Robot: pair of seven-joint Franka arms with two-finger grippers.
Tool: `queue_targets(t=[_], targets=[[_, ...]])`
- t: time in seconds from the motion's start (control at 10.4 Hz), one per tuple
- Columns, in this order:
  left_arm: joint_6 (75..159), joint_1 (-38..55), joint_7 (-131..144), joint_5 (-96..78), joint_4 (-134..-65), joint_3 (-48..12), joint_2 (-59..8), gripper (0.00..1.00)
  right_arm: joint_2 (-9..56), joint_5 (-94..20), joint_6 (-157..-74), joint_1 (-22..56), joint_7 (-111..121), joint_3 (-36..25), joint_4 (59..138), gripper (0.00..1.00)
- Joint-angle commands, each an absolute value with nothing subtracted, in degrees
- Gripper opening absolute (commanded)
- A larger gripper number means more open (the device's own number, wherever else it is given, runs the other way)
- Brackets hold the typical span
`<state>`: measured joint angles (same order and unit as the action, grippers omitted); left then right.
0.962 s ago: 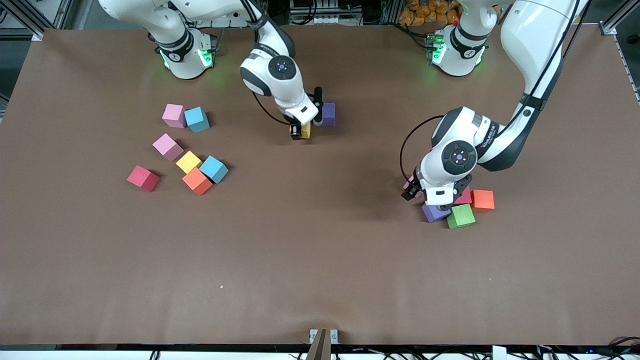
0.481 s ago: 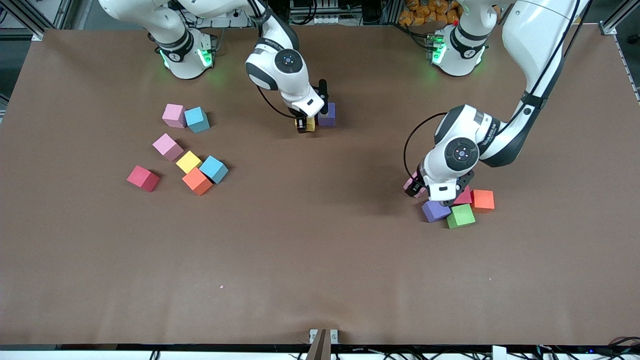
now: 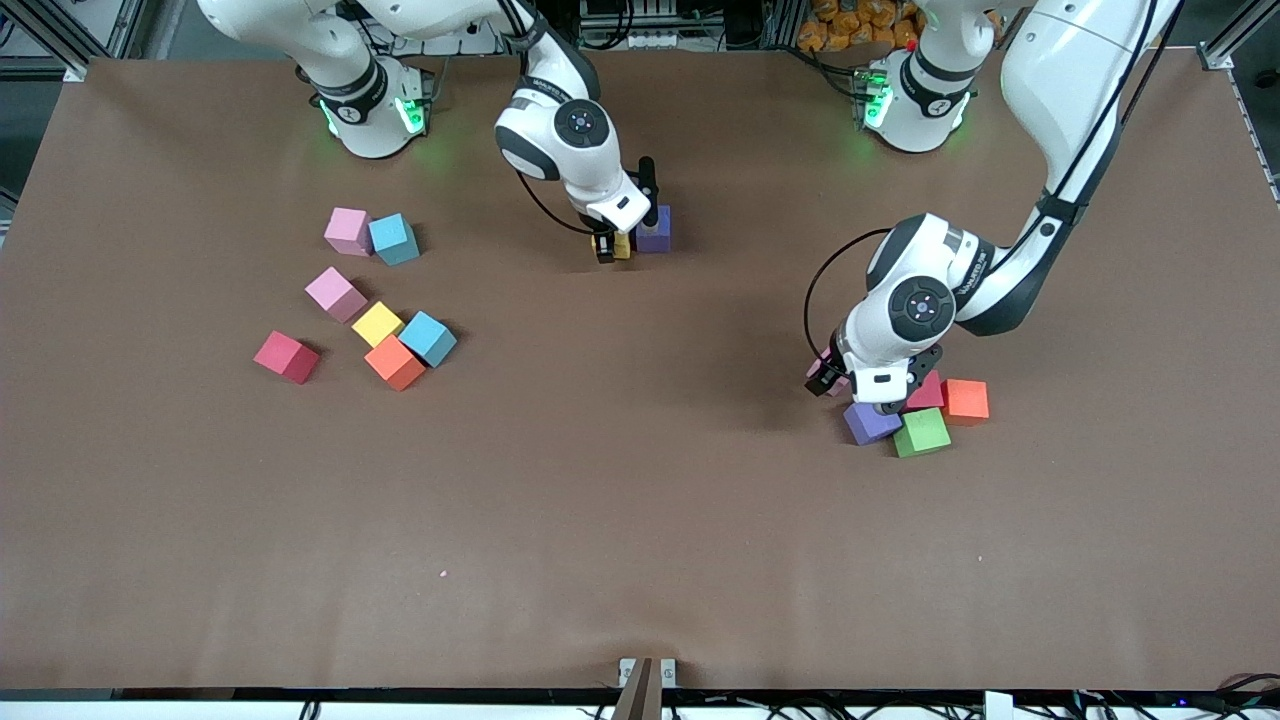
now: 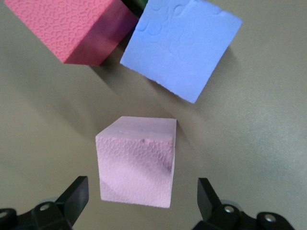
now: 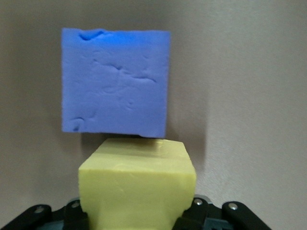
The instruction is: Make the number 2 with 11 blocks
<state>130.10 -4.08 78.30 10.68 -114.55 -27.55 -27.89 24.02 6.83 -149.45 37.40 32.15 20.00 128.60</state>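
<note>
Both of your arms wear glossy white shells with black bands at the joints. Each round white base carries a black ring and glows green at its collar. A dark round cap with a small centre mark sits on each wrist housing. A thin black cable loops out from each wrist and back in (the left arm's loop is the wider one). The left gripper (image 3: 850, 395) has black fingers (image 4: 74, 199) with silver screw heads at their roots. The right gripper (image 3: 612, 247) shows the same black fingers (image 5: 72, 213) and silver screws.
</note>
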Motion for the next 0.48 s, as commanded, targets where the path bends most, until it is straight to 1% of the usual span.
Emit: queue_targets(t=[0.0,0.38], targets=[[131.13,-4.92,76.56,12.13,-115.4,-27.95,-27.86,1.0,24.34,7.82,-149.85,38.14,30.76,20.13,128.76,0.52],[131.22,-5.19,75.94,12.13,-115.4,-27.86,-29.18,1.0,24.7,7.82,-150.03,38.67,30.76,20.13,128.76,0.52]])
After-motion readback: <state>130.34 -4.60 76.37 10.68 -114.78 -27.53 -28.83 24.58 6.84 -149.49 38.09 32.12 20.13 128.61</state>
